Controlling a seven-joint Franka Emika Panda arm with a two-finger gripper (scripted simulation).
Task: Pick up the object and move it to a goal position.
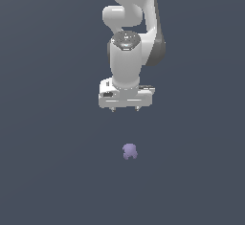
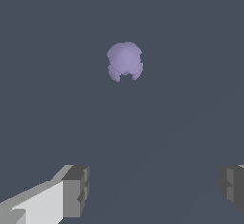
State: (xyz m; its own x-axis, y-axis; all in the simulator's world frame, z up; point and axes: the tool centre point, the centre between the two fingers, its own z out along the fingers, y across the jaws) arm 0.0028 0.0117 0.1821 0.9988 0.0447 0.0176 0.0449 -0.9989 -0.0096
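The object (image 1: 129, 151) is a tiny pale purple lumpy blob with a rounded top and two small stubs below, lying on the dark grey surface. The wrist view shows the object (image 2: 125, 61) well ahead of the fingertips. My gripper (image 1: 126, 109) hangs above it, apart from it, and is open with nothing between its fingers. In the wrist view, the gripper (image 2: 155, 185) has its two grey fingertips (image 2: 76, 189) spread wide, with only bare surface in the gap.
The white arm (image 1: 131, 28) rises to the top of the exterior view. A uniform dark grey surface (image 1: 48, 171) fills the rest of both views.
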